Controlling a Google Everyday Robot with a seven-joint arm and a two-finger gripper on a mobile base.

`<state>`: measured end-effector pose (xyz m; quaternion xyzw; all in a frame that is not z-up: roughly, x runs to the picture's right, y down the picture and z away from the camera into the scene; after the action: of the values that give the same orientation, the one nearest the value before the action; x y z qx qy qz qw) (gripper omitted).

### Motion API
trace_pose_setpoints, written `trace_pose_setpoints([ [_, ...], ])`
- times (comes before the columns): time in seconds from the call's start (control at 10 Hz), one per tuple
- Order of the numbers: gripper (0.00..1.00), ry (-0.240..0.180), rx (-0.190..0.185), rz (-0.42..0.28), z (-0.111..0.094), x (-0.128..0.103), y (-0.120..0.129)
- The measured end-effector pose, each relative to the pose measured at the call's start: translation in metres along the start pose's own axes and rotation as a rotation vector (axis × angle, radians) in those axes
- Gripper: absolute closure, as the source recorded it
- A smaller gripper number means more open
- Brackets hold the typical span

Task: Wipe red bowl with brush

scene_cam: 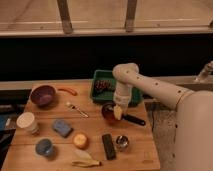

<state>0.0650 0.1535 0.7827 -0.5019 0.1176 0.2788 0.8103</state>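
Note:
The small glossy red bowl (108,111) sits on the wooden table (145,152), just in front of the green tray. The brush (118,113) has its pale cream head over the bowl's right side. Its black handle (135,120) runs out to the right, low over the table. My gripper (121,103) points down at a slant right above the brush head and the bowl, at the end of the white arm that reaches in from the right. The contact between gripper and brush is hidden.
A green tray (95,92) with dark grapes stands behind the bowl. A purple-maroon bowl (43,95) and an orange-red pepper (67,91) are at back left. A fork (77,110), white cup (27,121), blue sponge (62,127), orange (80,140), blue cup (45,147), black bar (108,146), metal cup (121,143) and banana (86,161) lie in front.

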Motion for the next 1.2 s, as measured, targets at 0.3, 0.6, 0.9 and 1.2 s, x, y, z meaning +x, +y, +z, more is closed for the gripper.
trace_pose_setpoints([
  [0.3,1.0,0.01,0.012,-0.004,0.005,0.011,0.025],
  [0.6,1.0,0.042,0.019,0.069,0.013,0.048,0.019],
  [0.9,1.0,0.057,0.067,0.161,0.009,0.071,-0.004],
  [1.2,1.0,0.036,0.102,0.14,-0.007,0.045,-0.015],
])
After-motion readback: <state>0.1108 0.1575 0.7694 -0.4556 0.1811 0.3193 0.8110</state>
